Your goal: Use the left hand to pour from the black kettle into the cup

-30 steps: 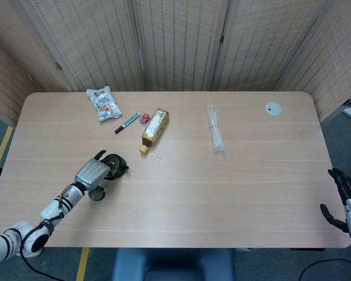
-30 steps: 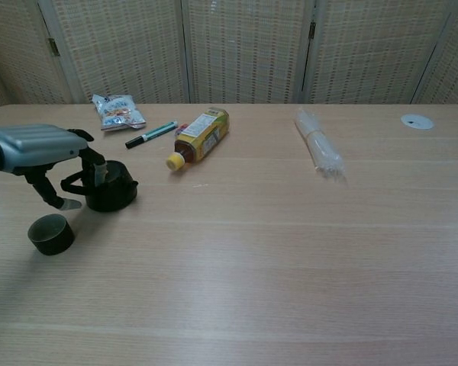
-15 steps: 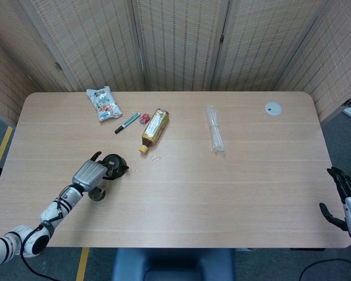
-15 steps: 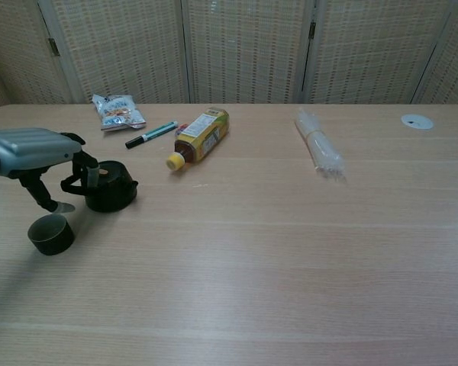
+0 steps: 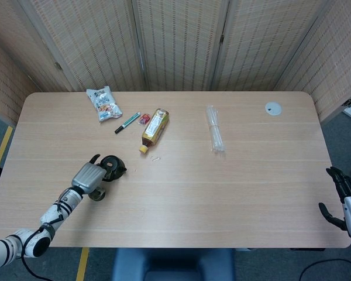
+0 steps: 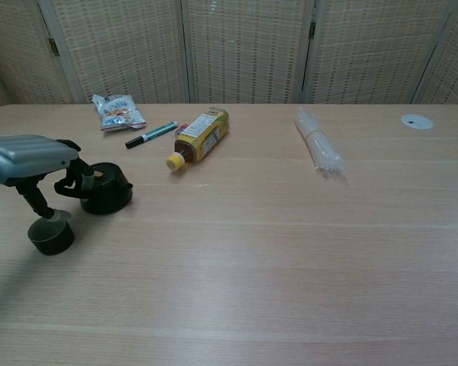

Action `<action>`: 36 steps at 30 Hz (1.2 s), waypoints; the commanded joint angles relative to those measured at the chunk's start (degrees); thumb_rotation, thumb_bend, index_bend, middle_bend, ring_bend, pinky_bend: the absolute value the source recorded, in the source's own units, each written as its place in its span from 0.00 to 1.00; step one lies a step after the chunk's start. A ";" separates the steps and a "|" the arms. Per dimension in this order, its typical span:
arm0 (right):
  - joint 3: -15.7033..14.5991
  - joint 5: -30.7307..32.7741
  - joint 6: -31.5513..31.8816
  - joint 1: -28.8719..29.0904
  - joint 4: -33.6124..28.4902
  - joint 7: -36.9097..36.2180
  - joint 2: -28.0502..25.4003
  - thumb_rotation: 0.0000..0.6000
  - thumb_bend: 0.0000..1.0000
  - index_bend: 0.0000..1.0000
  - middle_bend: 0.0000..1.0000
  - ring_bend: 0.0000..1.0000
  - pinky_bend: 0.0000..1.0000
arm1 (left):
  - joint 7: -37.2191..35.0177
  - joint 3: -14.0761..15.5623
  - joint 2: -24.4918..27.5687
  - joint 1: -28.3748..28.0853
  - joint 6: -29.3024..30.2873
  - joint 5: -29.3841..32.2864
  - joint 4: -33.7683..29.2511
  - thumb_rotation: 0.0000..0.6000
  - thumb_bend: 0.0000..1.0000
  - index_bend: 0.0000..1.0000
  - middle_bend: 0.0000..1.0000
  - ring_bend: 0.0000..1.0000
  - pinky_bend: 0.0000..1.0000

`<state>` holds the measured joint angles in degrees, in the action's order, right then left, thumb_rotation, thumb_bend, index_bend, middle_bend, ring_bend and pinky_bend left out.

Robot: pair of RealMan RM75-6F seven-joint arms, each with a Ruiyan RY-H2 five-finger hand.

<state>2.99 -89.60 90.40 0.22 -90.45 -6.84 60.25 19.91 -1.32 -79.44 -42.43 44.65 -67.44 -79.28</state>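
The black kettle (image 6: 107, 191) stands upright on the table at the near left, also seen in the head view (image 5: 113, 166). My left hand (image 6: 29, 156) is just left of it, fingers curled round the kettle's handle. In the head view the left hand (image 5: 87, 175) covers the handle. The dark cup (image 6: 50, 235) stands open-topped just in front of and below the hand; in the head view the cup (image 5: 97, 194) peeks out from under it. My right hand (image 5: 343, 194) hangs off the table's right edge, fingers apart, holding nothing.
On the back part of the table (image 5: 234, 187) lie a snack bag (image 5: 103, 103), a green marker (image 5: 127, 122), a yellow-capped bottle (image 5: 154, 129) on its side and a clear plastic bundle (image 5: 214, 136). A white disc (image 5: 273, 108) sits at the far right.
My left hand has drawn back to the left and a little lower, and the kettle has slid slightly left with it. The cup and right hand have stayed put.
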 commanded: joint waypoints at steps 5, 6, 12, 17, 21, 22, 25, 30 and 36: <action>0.04 0.02 -0.03 0.06 -0.16 0.02 -0.09 1.00 0.35 0.08 0.14 0.17 0.00 | 1.12 0.09 -0.04 -0.23 -0.64 1.56 -0.16 1.00 0.26 0.46 0.47 0.39 0.00; 0.05 0.05 -0.04 0.06 -0.15 0.01 -0.10 1.00 0.35 0.08 0.14 0.17 0.00 | 1.22 0.10 -0.05 -0.24 -0.66 1.68 -0.15 1.00 0.26 0.46 0.47 0.39 0.00; 0.08 0.23 -0.15 0.09 -0.20 -0.05 -0.08 1.00 0.35 0.08 0.14 0.18 0.00 | 0.11 0.37 0.18 -0.08 -1.11 1.64 -0.55 1.00 0.22 0.47 0.47 0.39 0.00; 0.10 0.28 -0.39 0.24 -0.22 0.00 -0.02 1.00 0.35 0.08 0.14 0.18 0.00 | -0.90 0.73 -0.07 0.20 -0.91 0.62 -0.26 1.00 0.21 0.50 0.51 0.42 0.00; 0.12 0.31 -0.31 0.21 -0.17 -0.06 -0.05 1.00 0.35 0.08 0.14 0.18 0.00 | -1.36 0.96 -0.37 0.41 -0.75 0.13 0.20 1.00 0.21 0.51 0.52 0.42 0.00; 0.14 0.35 -0.31 0.21 -0.15 -0.09 -0.05 1.00 0.35 0.08 0.14 0.18 0.00 | -1.39 1.01 -0.42 0.45 -0.70 0.01 0.27 1.00 0.21 0.52 0.52 0.42 0.00; 0.12 0.42 -0.39 0.22 -0.09 -0.18 0.00 1.00 0.35 0.08 0.14 0.18 0.00 | -1.55 1.08 -0.55 0.54 -0.53 -0.31 0.32 1.00 0.21 0.54 0.55 0.44 0.00; 0.13 0.56 -0.39 0.18 0.11 -0.38 0.10 1.00 0.35 0.08 0.14 0.18 0.00 | -2.37 1.07 -0.96 0.67 -0.32 -1.07 0.80 1.00 0.21 0.59 0.60 0.47 0.00; 0.20 0.81 -0.23 0.03 0.27 -0.51 0.10 1.00 0.35 0.08 0.14 0.18 0.00 | -2.59 0.81 -1.27 0.47 -0.38 -1.37 1.39 1.00 0.21 0.65 0.67 0.52 0.00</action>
<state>3.18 -88.80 90.16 0.25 -90.18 -7.35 60.35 17.33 -0.51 -80.70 -41.95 44.26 -68.81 -77.90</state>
